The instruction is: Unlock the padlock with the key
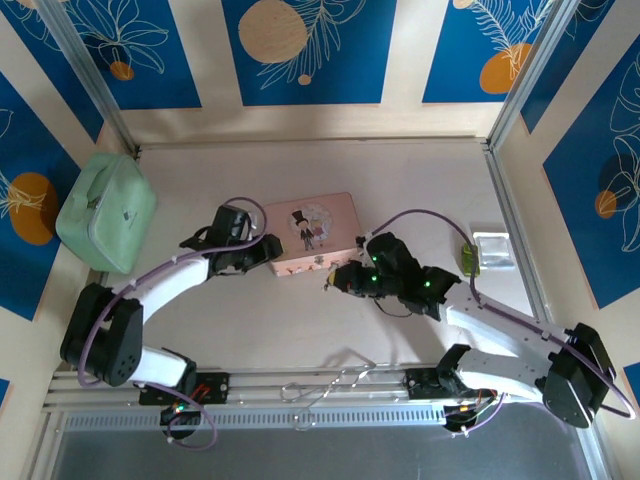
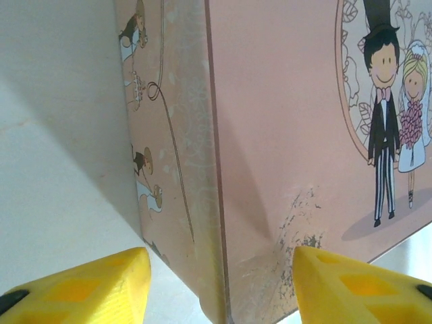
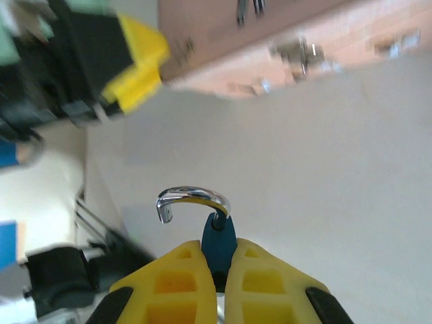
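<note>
The padlock [image 3: 218, 237] is held between the right fingers [image 3: 182, 283], clamped by its bluish-teal body. Its long axis is set in line with the fingers, with the shackle end pointed away from the wrist and toward the pink tin [image 1: 310, 236]. The silvery shackle is seen swung open: one leg is seated in the body, and the free end is curled over to the left and hangs clear. The lock is carried above the counter [image 1: 400, 180], near the tin's front side but apart from it. A small metal clasp [image 3: 300, 52] can be made out on that side, though it is blurred.

The left fingers [image 2: 101, 280] are spread open, with the tin's left corner set between them. Whether either pad is pressed against the tin cannot be told. A bride and groom are drawn on the tin's lid.

The counter is pale and matt. A mint-green case [image 1: 105, 212] is set at its left edge, and a small clear packet [image 1: 492, 248] lies at the right. The space is enclosed by light panels with blue leaf-and-circle prints.
</note>
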Robot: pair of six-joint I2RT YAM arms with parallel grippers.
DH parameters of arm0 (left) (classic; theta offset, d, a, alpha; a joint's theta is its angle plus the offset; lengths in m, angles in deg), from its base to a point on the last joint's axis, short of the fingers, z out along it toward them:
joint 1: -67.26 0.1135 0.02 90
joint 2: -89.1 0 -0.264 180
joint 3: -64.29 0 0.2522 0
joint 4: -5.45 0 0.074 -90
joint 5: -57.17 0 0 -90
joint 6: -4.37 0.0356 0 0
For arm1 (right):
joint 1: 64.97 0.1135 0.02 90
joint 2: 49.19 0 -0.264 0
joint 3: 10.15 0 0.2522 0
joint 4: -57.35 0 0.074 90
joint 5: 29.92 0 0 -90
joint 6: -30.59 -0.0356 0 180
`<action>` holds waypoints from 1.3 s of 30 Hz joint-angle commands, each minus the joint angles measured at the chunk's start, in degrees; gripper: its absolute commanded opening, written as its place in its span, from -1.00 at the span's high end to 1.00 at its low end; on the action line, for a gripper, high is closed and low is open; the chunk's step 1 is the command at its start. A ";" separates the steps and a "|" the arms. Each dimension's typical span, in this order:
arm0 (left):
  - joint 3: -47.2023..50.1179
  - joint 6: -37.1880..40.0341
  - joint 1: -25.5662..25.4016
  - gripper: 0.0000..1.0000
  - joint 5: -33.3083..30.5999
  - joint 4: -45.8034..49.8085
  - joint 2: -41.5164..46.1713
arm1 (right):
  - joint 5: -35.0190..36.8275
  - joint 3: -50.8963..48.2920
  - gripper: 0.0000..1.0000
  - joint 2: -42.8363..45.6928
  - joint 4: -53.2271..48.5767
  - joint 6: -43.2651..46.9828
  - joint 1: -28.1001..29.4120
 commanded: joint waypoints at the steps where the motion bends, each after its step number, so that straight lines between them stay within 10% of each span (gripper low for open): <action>1: -4.02 1.03 0.72 -0.32 -0.36 4.36 3.65 | -6.68 1.93 1.00 -3.03 -12.37 3.33 1.87; 16: -8.66 5.15 0.89 -0.35 -1.77 16.50 19.05 | -12.54 1.74 1.00 -23.80 2.20 0.35 5.04; 22: -4.21 4.71 0.85 -0.32 -1.69 16.79 21.92 | -13.65 -0.48 0.50 -24.20 2.74 -0.47 0.88; 39: -11.66 9.88 1.37 -0.37 -7.47 19.59 22.66 | 12.30 9.92 -0.01 2.43 -28.69 6.64 -1.87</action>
